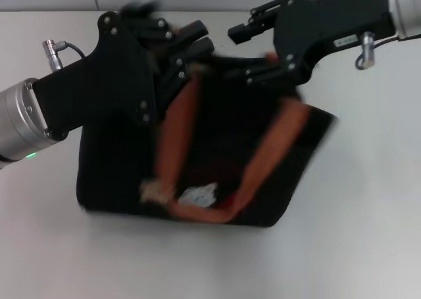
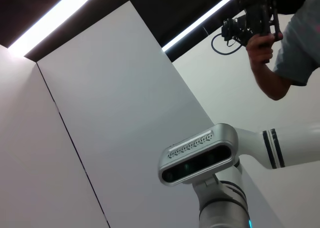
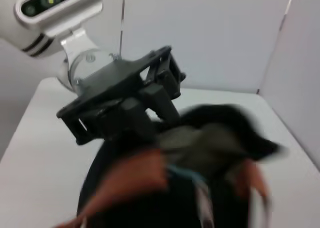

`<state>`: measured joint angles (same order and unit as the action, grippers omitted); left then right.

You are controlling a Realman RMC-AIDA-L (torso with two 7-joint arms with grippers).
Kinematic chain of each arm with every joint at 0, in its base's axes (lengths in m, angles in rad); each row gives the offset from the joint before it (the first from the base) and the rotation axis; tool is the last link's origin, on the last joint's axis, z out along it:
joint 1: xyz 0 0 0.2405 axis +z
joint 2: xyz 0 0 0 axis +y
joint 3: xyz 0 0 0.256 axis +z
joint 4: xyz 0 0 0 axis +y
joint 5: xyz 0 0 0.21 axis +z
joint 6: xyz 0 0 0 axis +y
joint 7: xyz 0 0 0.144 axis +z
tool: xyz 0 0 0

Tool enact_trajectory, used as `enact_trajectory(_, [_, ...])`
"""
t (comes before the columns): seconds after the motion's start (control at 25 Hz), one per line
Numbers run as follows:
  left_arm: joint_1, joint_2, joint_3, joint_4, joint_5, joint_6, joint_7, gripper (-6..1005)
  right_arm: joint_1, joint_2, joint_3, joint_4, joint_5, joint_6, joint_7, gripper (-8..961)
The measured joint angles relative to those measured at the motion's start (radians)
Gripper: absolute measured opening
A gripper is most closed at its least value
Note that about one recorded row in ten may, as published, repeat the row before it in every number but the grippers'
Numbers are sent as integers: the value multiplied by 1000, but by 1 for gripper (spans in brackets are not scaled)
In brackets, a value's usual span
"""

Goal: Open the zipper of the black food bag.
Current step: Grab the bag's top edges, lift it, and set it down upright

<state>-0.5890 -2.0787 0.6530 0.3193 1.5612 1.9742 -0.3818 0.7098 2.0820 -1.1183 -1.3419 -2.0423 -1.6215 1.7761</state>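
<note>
The black food bag [image 1: 217, 161] sits on the white table [image 1: 368, 233], roughly in the middle, with its two orange-brown straps [image 1: 276, 148] running down the front, and the zipper itself can't really be made out. The left gripper [image 1: 181, 46] and right gripper [image 1: 263, 49] are both at the bag's far top edge, close together. Too blurry there to tell how wide either claw is or whether it's holding anything.

The black food bag [image 1: 217, 161] lies tilted mid-worktop, orange-brown handles across its front; its zipper is too blurred to make out.
</note>
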Motion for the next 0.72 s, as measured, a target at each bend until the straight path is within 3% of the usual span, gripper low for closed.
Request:
enact_trajectory(0.16, [3,0,0,3,2,5,0,53,-7,3,-41,-13,-19,43,5,593])
enact_trajectory(0.28, [7,0,1,3,0,6,0,-2,-9,4,-49,-25,-18,46,5,530])
enact_trajectory(0.56, [46,4,-9,2,-24,11,0,-1,-20,4,-43,-27,-17,48,3,382])
enact_trajectory(0.68, [126,8,-10,1,-72,17,-7,-1,-45,4,-28,-31,-1,49,-3,153])
enact_trajectory(0.72, [126,8,-10,1,-72,17,-7,5,-45,4,-28,-31,-1,49,-3,142])
